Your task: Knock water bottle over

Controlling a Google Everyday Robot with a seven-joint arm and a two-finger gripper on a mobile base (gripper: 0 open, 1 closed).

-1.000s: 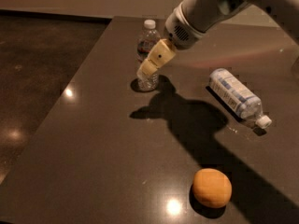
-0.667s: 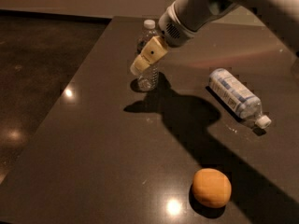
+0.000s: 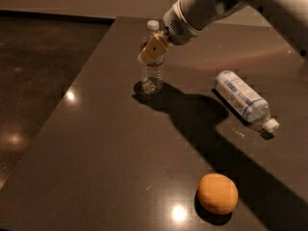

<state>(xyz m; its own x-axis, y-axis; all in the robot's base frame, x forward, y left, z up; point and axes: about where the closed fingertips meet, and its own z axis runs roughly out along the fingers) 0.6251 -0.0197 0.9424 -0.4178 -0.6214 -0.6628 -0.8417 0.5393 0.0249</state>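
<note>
The water bottle (image 3: 152,76) is slim and clear with a white cap. It stands upright on the dark table (image 3: 110,148), toward the back left. My gripper (image 3: 153,51) hangs in front of the bottle's upper body and covers its label area. The tan fingertips (image 3: 155,48) are right at the bottle; I cannot tell whether they touch it. The white arm reaches in from the upper right.
A fatter bottle (image 3: 244,100) with a white-and-blue label lies on its side at the right, cap toward the front. An orange (image 3: 218,193) sits at the front right. The table's left edge runs diagonally, with dark floor (image 3: 38,81) beyond.
My gripper has moved back toward the water bottle, at about the same height. The bottle still stands upright.
</note>
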